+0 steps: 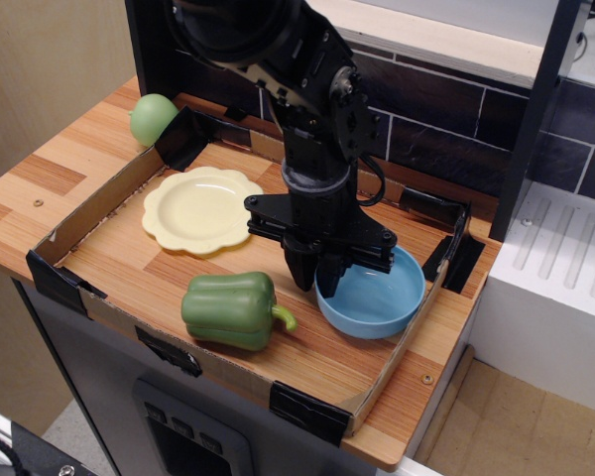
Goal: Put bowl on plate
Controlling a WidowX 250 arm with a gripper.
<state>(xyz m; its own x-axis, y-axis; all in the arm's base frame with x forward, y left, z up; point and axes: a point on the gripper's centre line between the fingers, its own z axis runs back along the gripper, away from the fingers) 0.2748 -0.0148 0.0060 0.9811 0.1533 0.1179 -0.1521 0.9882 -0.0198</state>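
Only one view, looking down at the wooden surface from the front. A shallow cardboard tray with black taped corners sits on it and holds most of the things.

The black gripper points straight down over the near-left rim of the bowl. Its fingers are drawn close together and appear pinched on that rim, one outside the wall and one just inside. The inner finger is partly hidden behind the rim, so contact on that side is hard to confirm. The gap between the fingers is narrow, about the thickness of the bowl wall.

The light-blue bowl stands upright in the right half of the tray, toward the right edge of the surface and closer to the front than the back. It looks flat on the tray floor; no lift is visible.

The plate, pale yellow with a wavy rim, lies flat in the back-left part of the tray, well apart from the bowl, with nothing on it.

A green pepper lies on its side near the front edge, stem pointing right toward the bowl, close to it but not touching.

A small green ball sits outside the tray at the back-left corner of the surface.
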